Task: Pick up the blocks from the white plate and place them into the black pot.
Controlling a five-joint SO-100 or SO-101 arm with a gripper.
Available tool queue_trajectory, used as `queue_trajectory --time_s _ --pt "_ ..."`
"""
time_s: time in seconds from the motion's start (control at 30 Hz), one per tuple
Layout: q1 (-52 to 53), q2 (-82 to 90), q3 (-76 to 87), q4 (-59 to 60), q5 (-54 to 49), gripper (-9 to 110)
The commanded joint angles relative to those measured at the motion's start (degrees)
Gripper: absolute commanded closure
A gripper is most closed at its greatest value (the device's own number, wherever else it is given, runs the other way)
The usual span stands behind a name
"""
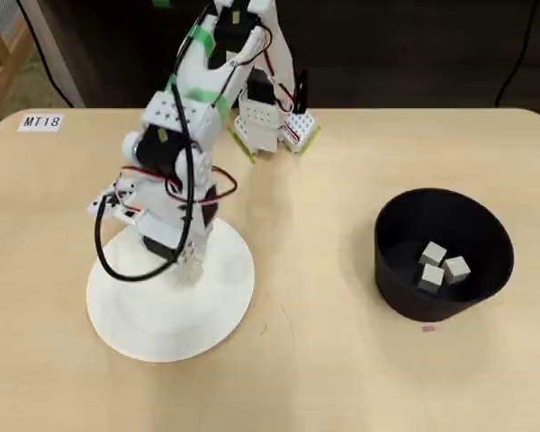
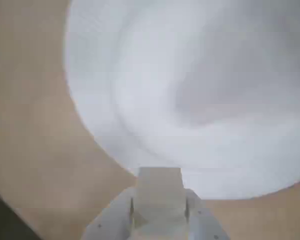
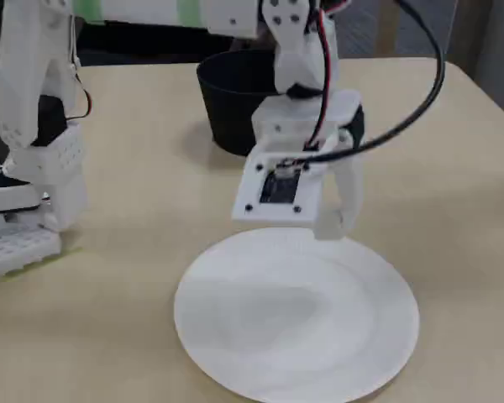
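Observation:
My gripper (image 2: 160,202) is shut on one pale block (image 2: 160,182), held between its two white fingers at the bottom of the wrist view. It hangs a little above the far rim of the white plate (image 3: 294,327), which has nothing on it. From overhead, the gripper (image 1: 191,266) sits over the plate's (image 1: 162,319) upper part. The black pot (image 1: 394,270) stands to the right in the overhead view with three blocks (image 1: 432,254) (image 1: 456,267) (image 1: 429,279) lying inside. In the fixed view the pot (image 3: 227,109) is behind the gripper (image 3: 329,223).
The arm's white base (image 1: 270,126) is clamped at the table's far edge in the overhead view. A small label reading MT18 (image 1: 41,121) lies at the table's top left corner. Bare wooden tabletop (image 1: 315,270) lies between plate and pot.

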Motion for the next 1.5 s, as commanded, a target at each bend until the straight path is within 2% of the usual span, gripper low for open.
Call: queue_trajectory --time_s 0.0,0.23,0.47,0.63,0.87,1.1,1.27,1.3,1.37,1.4,1.47 --pt "-5.27 8.7 -5.1 -1.58 -0.53 104" --pt "-21.01 21.36 -5.19 -4.83 -1.49 104" --pt "-40.17 26.46 -3.08 -5.45 -6.06 104" --pt "-50.01 33.4 12.48 -19.25 -6.42 104" --pt "-54.14 39.11 38.67 -39.81 -5.89 104" --pt "-54.32 38.67 50.98 -48.87 -6.15 104" --pt "-54.67 38.14 54.32 -50.89 -6.24 104" --pt "-54.67 38.14 54.49 -50.89 -6.42 101" --pt "-55.02 38.06 54.76 -50.54 -8.0 83" --pt "-55.02 38.06 54.76 -50.54 -8.44 77" --pt "-55.2 38.14 54.76 -50.54 -8.96 72"
